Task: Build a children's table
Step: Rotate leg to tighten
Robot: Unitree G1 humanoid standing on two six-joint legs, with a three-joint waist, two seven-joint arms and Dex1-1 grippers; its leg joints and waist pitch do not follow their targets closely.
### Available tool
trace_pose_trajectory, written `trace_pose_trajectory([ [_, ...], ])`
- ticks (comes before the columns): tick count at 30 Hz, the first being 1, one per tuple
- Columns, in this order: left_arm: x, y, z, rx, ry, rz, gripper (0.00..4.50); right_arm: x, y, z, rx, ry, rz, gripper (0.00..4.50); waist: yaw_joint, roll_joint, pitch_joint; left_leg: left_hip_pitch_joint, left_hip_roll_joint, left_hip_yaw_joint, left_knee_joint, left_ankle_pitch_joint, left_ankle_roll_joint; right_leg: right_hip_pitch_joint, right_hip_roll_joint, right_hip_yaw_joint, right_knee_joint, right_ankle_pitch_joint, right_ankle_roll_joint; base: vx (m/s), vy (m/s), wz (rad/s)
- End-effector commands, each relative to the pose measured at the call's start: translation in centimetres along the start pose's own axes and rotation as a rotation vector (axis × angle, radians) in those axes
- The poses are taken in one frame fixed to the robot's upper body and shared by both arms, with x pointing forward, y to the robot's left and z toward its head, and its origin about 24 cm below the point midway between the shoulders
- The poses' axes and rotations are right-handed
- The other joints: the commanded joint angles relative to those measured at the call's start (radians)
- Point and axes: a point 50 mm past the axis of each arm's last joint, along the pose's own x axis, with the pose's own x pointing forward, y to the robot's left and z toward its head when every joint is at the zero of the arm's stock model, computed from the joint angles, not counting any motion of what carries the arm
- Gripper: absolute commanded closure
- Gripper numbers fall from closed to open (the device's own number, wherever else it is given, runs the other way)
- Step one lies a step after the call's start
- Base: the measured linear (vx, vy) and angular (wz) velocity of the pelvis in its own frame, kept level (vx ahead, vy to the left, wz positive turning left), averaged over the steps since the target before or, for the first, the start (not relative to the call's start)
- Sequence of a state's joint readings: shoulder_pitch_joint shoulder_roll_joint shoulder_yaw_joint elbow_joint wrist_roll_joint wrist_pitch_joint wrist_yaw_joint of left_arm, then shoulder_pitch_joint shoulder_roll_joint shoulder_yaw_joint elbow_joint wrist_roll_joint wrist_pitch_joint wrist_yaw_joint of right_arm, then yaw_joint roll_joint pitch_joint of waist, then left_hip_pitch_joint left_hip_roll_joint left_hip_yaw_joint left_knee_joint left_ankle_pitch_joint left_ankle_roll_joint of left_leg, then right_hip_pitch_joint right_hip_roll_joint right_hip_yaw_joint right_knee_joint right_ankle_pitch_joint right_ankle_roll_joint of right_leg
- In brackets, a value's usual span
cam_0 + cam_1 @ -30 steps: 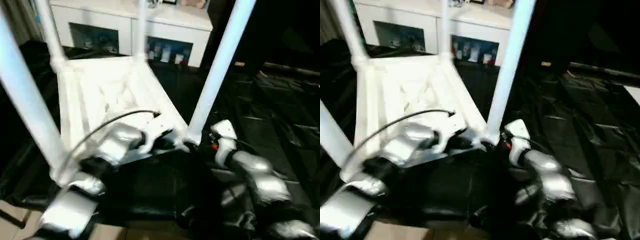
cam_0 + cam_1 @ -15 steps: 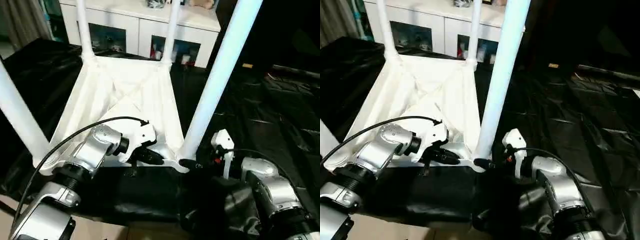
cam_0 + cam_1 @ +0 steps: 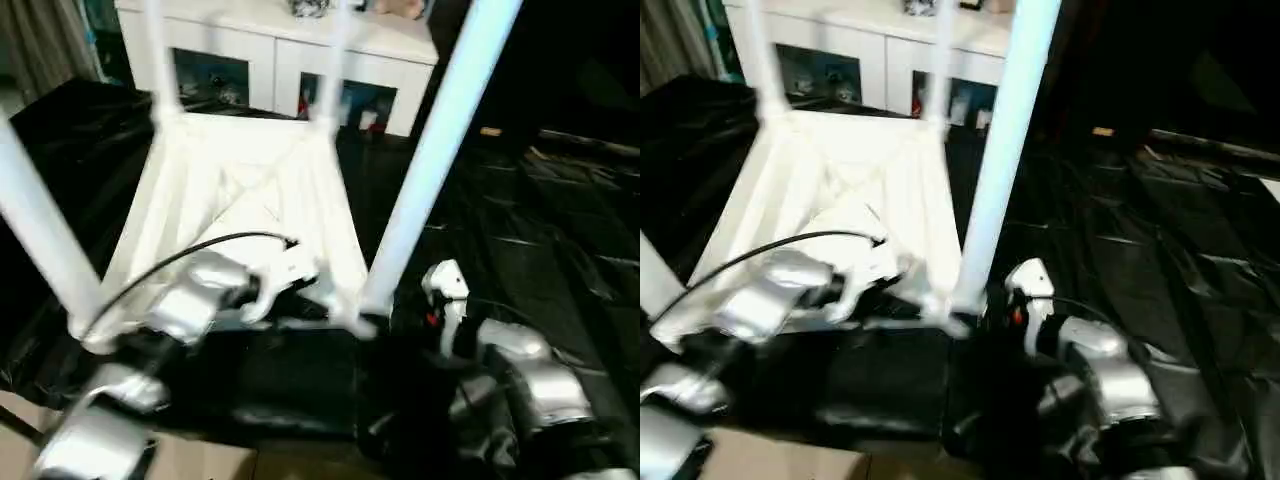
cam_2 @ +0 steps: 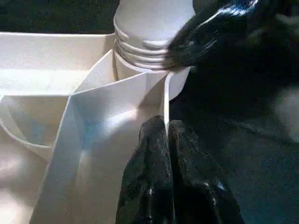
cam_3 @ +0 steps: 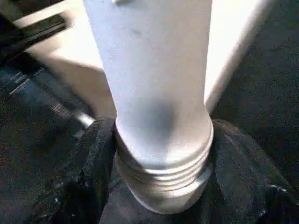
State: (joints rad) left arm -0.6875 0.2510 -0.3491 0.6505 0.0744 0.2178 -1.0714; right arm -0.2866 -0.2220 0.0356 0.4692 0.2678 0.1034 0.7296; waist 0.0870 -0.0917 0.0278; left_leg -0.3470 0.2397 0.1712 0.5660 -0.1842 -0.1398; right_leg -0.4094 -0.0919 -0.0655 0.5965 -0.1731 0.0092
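The children's table [image 3: 240, 190] lies upside down on black sheeting, its ribbed underside facing up and its white legs standing in the corner sockets. My left gripper [image 4: 166, 123] is shut on the thin rim wall of the top, just beside the near right corner socket [image 4: 149, 51]. The near right leg [image 3: 430, 170] rises from that socket. My right gripper [image 5: 163, 140] is closed around this leg's ribbed base, one black finger [image 5: 93, 158] pressed against each side. In the head views the right gripper [image 3: 388, 322] sits low at the foot of the leg.
A white cabinet [image 3: 270, 50] with glass doors stands behind the table. Crumpled black plastic sheeting [image 3: 540, 230] covers the floor to the right and front. The near left leg [image 3: 45, 230] rises close to my left forearm. A black cable [image 3: 200, 250] arcs over the left wrist.
The head camera has shifted. My right gripper's fingers have drawn in around the leg's base. The left gripper keeps its pinch on the rim.
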Motion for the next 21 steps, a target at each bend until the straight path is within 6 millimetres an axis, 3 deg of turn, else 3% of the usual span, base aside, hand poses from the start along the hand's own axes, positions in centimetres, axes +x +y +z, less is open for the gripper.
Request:
trace_pose_trajectory([
  [1,1.3,-0.4,-0.5,-0.046,0.012,0.023,4.50,-0.1,-1.0,0.3,0.010,-0.045,-0.130,1.76,0.002,0.009,-0.040,-0.001,-0.011,0.013,-0.070,-0.288,0.012,0.040,-0.038,0.030,-0.084,-0.383,-0.132,0.000,0.000,0.00],
  [3,1.9,-0.4,0.0,-0.053,-0.005,0.048,4.50,0.2,-1.0,0.3,0.023,-0.078,-0.191,1.76,0.002,0.008,-0.041,-0.004,-0.012,0.012,-0.070,-0.283,0.014,0.041,-0.037,0.030,-0.084,-0.382,-0.125,0.000,0.000,0.00],
  [7,3.3,-0.1,1.0,-0.072,-0.030,0.133,4.50,1.1,-1.0,0.0,0.062,-0.135,-0.375,1.76,0.002,0.013,-0.047,-0.009,-0.012,0.012,-0.068,-0.219,0.018,0.047,-0.033,0.031,-0.068,-0.255,-0.152,0.000,0.000,0.00],
  [12,3.9,-0.2,1.2,-0.079,-0.031,0.145,4.50,2.2,0.3,-0.4,0.067,-0.146,-0.365,1.76,0.002,0.015,-0.047,-0.010,-0.016,0.016,-0.065,-0.190,0.036,0.051,-0.031,0.032,-0.064,-0.191,-0.168,0.000,0.000,0.00],
  [13,3.9,-0.3,1.1,-0.076,-0.020,0.136,4.50,2.4,0.9,-0.5,0.062,-0.147,-0.339,1.20,0.002,0.013,-0.047,-0.010,-0.016,0.016,-0.065,-0.186,0.043,0.052,-0.030,0.031,-0.063,-0.181,-0.171,0.000,0.000,0.00],
  [16,3.7,-0.3,0.8,-0.083,-0.019,0.123,4.50,2.5,1.2,-0.4,0.056,-0.157,-0.296,1.04,0.002,0.015,-0.044,-0.008,-0.014,0.016,-0.067,-0.213,0.050,0.050,-0.032,0.031,-0.068,-0.214,-0.170,0.000,0.000,0.00],
  [19,3.4,-0.4,0.5,-0.075,-0.012,0.096,4.50,2.3,1.1,-0.1,0.020,-0.141,-0.255,0.67,0.001,0.009,-0.043,-0.009,-0.014,0.016,-0.068,-0.224,0.051,0.050,-0.033,0.031,-0.072,-0.252,-0.158,0.000,0.000,0.00],
  [21,2.8,-0.6,0.0,-0.059,-0.001,0.058,4.50,1.7,0.7,0.5,-0.022,-0.117,-0.166,0.67,0.001,0.009,-0.043,-0.011,-0.013,0.015,-0.068,-0.223,0.054,0.052,-0.033,0.031,-0.072,-0.257,-0.155,0.000,0.000,0.00],
])
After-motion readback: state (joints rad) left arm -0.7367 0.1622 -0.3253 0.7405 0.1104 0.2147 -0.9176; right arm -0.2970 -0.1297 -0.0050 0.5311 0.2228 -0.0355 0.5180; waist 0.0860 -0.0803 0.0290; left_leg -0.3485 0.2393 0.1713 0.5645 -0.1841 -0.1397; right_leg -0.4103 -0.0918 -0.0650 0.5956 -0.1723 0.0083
